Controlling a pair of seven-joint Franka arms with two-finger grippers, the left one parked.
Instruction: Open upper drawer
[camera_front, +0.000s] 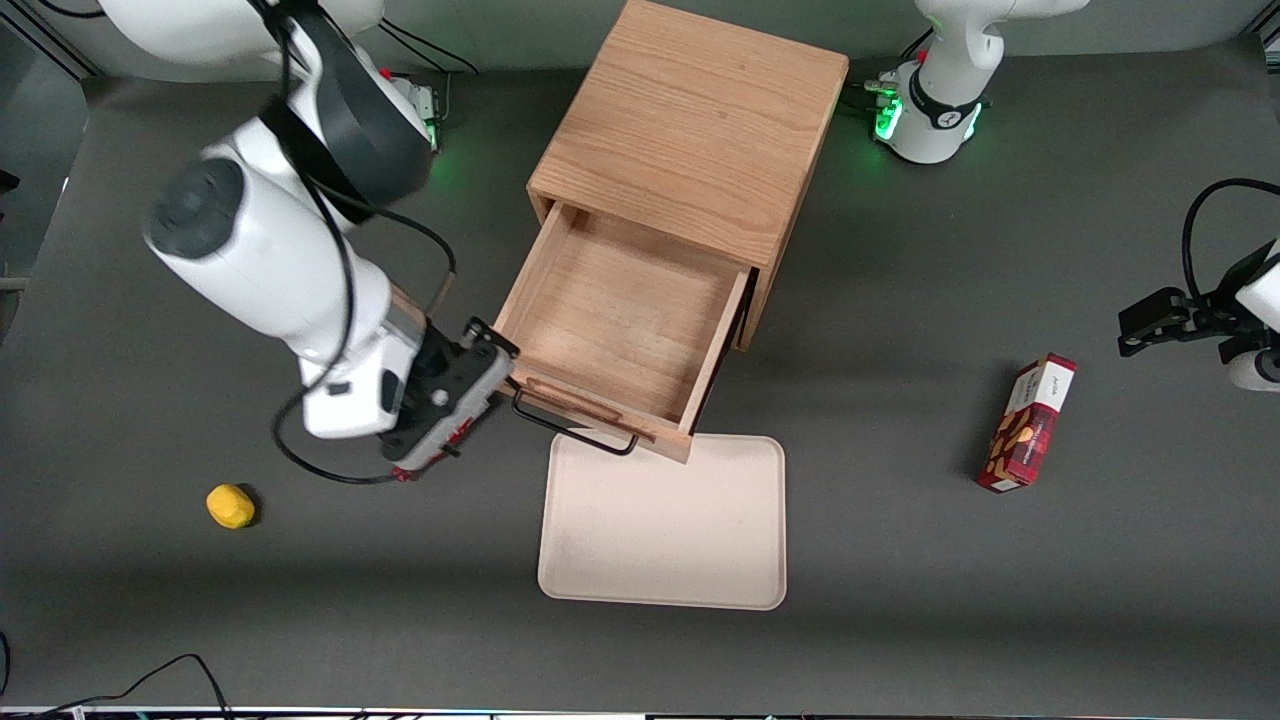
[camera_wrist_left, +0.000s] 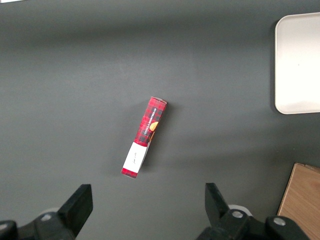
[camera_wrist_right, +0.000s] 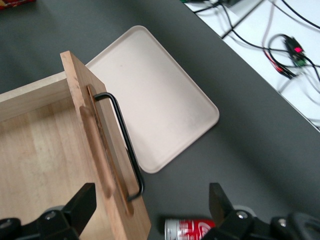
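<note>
Jaws spread apart, gripper (camera_wrist_right: 152, 210) hanging just beside the black wire handle (camera_wrist_right: 122, 145), touching nothing. Oak cabinet (camera_front: 690, 140) sits mid-table, its upper drawer (camera_front: 615, 325) pulled well out, its front overhanging the cream tray (camera_front: 665, 540). Red snack box (camera_front: 1028, 424) lies toward the parked arm's end, yellow object (camera_front: 230, 505) toward the working arm's.

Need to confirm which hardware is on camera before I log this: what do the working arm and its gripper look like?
The working arm has glossy white rounded shells with dark grey joint bands and a grey round joint cap. A black cable loops along it. Its wrist block is white, carrying a black and grey gripper beside the upper drawer, with a red-labelled object on the table underneath. The fingers are black and wedge-shaped. The base glows green.
</note>
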